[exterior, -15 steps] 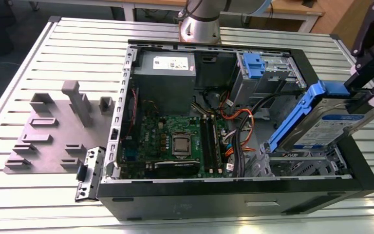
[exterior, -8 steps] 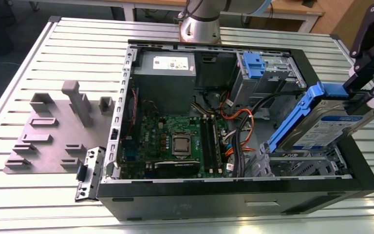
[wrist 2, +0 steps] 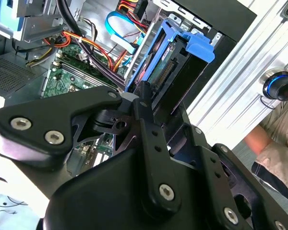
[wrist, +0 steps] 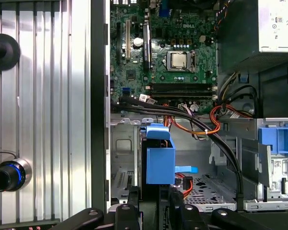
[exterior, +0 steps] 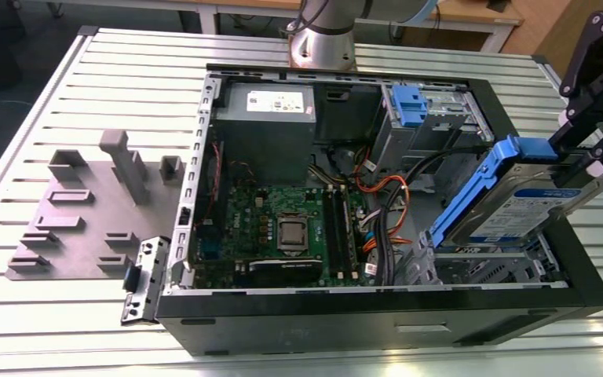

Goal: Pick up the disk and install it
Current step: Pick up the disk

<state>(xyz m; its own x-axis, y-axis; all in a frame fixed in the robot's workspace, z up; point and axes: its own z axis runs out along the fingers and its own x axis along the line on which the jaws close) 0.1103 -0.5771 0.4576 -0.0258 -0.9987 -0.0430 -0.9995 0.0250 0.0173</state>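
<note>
Black gripper (exterior: 584, 167), jaws clamped on the disk (exterior: 520, 210): a silver drive in its blue frame, held tilted with the tab end up, over the open case (exterior: 385, 318) at the exterior view's right. Its low end dips to the empty metal bay (exterior: 487, 269); touching or not, I can't tell. Beside the bay run orange and black cables (exterior: 377, 188), then the green board (exterior: 280, 228). Farther back sit a second blue caddy (exterior: 411, 106) and the grey supply box (exterior: 264, 106). The case lies on a slatted table (exterior: 29, 118), with a grey fixture plate (exterior: 82, 228) alongside. In the second wrist view, a person's sleeve (wrist 2: 278, 143) shows past the case.
</note>
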